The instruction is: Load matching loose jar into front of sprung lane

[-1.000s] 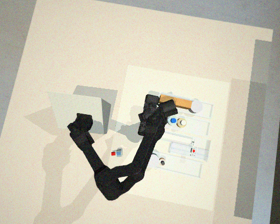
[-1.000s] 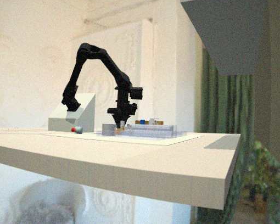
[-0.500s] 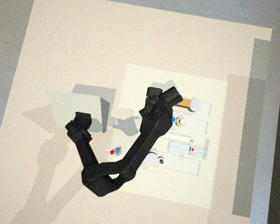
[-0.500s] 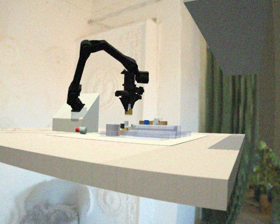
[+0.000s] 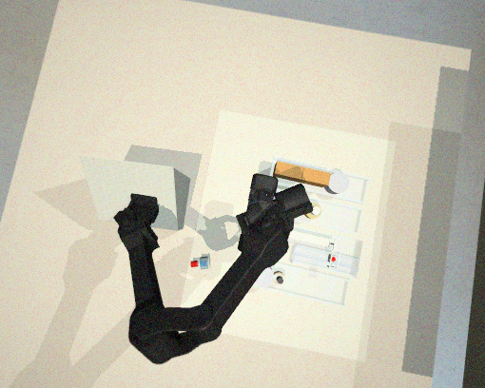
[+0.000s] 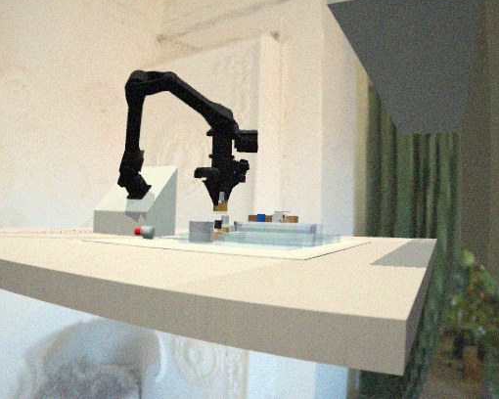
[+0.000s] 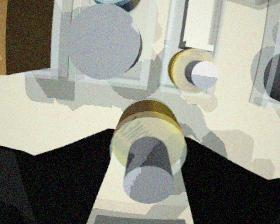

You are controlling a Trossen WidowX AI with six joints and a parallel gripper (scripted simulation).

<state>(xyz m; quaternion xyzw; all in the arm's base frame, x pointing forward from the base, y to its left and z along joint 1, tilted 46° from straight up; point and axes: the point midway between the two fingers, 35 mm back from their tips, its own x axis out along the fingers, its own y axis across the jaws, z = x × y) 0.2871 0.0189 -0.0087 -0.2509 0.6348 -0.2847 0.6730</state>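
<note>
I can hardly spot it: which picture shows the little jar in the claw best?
The wrist view: the jar fills the middle, pale lid toward the camera. The exterior view shows it tiny, hanging under the claw above the mat; in the top view the arm hides it.

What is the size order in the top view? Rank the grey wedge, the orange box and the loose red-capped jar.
1. grey wedge
2. orange box
3. loose red-capped jar, clearly smallest
</note>
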